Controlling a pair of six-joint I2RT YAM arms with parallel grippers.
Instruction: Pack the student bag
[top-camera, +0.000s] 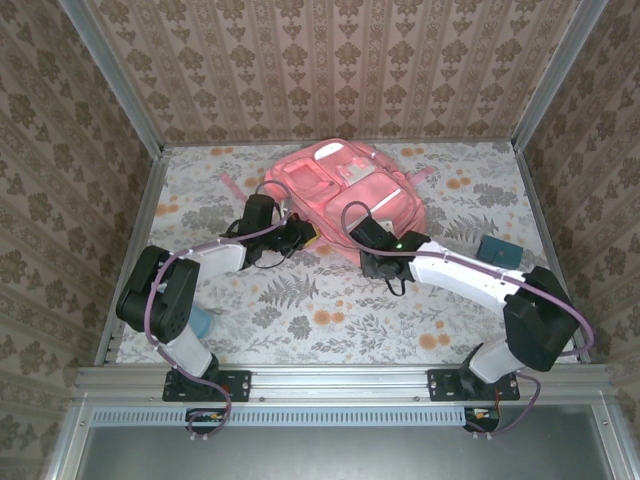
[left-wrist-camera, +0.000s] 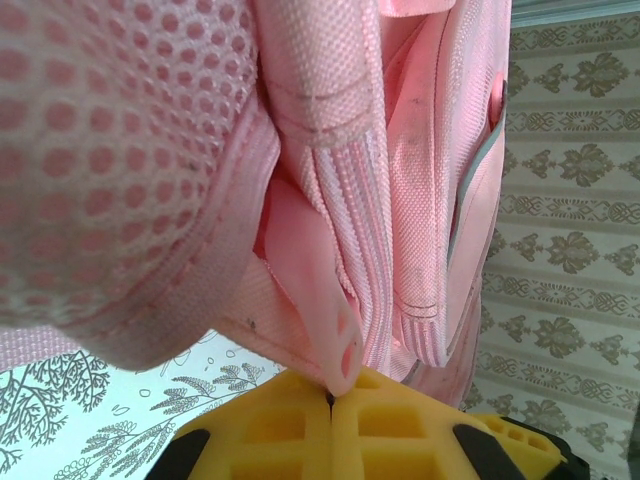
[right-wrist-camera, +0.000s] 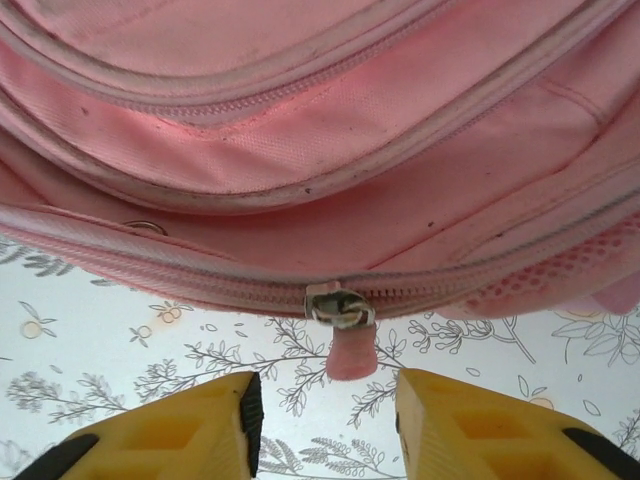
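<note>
Right wrist view: right end effector (right-wrist-camera: 325, 400) part-open, empty, short of the zip pull (right-wrist-camera: 350, 352); closing here, we judge, grabs nothing. Left end effector (left-wrist-camera: 330, 400) pinches a tab (left-wrist-camera: 335, 340) of the student bag (left-wrist-camera: 420, 200)

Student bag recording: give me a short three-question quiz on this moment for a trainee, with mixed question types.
1. True or false: the left hand is shut on a pink tab of the student bag.
2. What hangs just ahead of the gap between the right hand's open fingers?
A. the zip pull
B. a pencil
C. a bottle cap
3. In the top view, on which arm's side of the bag does the dark-blue flat thing lie on the table?

Key
1. True.
2. A. The pull hangs free, and the fingers are not touching it.
3. The right arm's side.
</note>
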